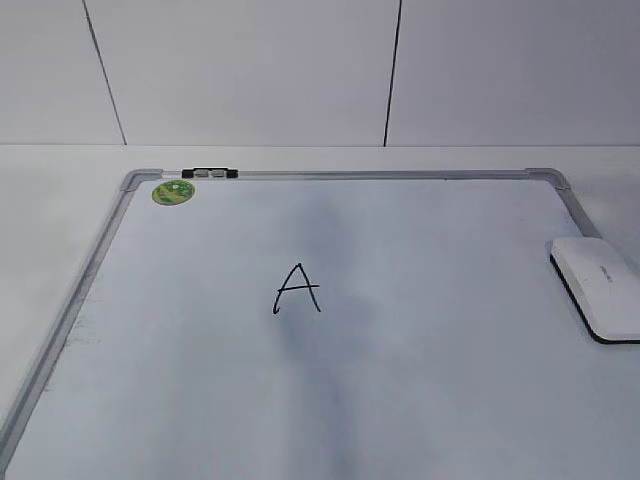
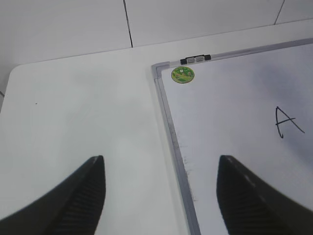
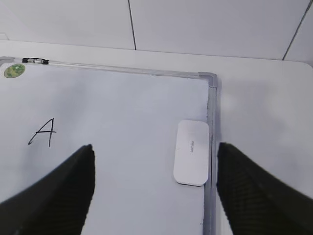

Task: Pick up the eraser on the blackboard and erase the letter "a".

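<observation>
Across the white tabletop (image 1: 60, 190) the blackboard (image 1: 430, 400) is laid flat, its silver-grey frame squared toward the wall, so that the writing surface is presented face-up to both arms. Near the middle of it a letter in black marker (image 1: 297, 289) is drawn; what is seen is a pointed capital form, and no small cursive one can be found in any view, so this mark is judged to be the one meant for erasing. At the board's right edge the eraser (image 3: 191, 152) is rested flat, white side up, just inside the frame and well apart from the letter, where it is easily reached from the right. The right claw (image 3: 155, 161) is held wide open and empty above that area, with the eraser lying between its fingers in view. The left claw (image 2: 161, 171) is likewise kept open, holding nothing, over the board's left frame. A round green sticker (image 1: 173, 191) and a small black clip (image 1: 210, 173) are set at the far-left corner, clear of any wiping path.
</observation>
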`<state>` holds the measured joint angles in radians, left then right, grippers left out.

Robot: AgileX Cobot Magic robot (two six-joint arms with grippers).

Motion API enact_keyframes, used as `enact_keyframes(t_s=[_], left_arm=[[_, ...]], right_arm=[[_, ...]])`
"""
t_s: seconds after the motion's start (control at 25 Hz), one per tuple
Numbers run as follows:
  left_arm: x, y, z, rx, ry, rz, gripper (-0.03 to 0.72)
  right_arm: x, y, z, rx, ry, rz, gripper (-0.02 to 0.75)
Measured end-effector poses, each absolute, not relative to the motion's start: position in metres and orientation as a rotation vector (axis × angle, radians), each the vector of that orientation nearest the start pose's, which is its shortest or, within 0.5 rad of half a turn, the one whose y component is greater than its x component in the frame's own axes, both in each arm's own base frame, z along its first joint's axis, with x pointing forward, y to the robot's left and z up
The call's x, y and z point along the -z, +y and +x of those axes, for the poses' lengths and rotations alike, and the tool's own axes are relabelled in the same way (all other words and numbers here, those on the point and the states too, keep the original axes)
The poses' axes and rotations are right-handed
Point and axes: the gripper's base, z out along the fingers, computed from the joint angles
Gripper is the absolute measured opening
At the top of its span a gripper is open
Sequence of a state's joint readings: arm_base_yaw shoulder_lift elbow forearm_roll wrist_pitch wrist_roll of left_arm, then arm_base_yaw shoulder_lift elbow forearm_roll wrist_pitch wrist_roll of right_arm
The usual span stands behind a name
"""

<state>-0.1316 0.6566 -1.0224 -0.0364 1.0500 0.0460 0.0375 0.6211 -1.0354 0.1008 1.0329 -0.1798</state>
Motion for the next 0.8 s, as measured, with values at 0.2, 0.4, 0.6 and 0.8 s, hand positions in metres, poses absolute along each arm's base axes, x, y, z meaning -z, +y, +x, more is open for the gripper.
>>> enact_keyframes(t_s=[0.2,0.4,0.6,0.8], left_arm=[[-0.388,-0.013,0.074,0.097,2.160,0.184,0.538],[-0.373,-0.010,0.054,0.102,2.138,0.176,0.538],[-0.355,-0.007,0.034,0.104,2.129,0.174,0.538],[-0.330,-0.006,0.021,0.106,2.152,0.175,0.538]], right_arm=[[-0.405,0.010,0.054,-0.038,2.026,-0.222,0.593],[-0.404,0.010,0.033,-0.036,1.961,-0.219,0.593],[-0.388,0.009,0.015,-0.036,1.932,-0.218,0.592],[-0.363,0.010,0.001,-0.053,1.924,-0.220,0.593]])
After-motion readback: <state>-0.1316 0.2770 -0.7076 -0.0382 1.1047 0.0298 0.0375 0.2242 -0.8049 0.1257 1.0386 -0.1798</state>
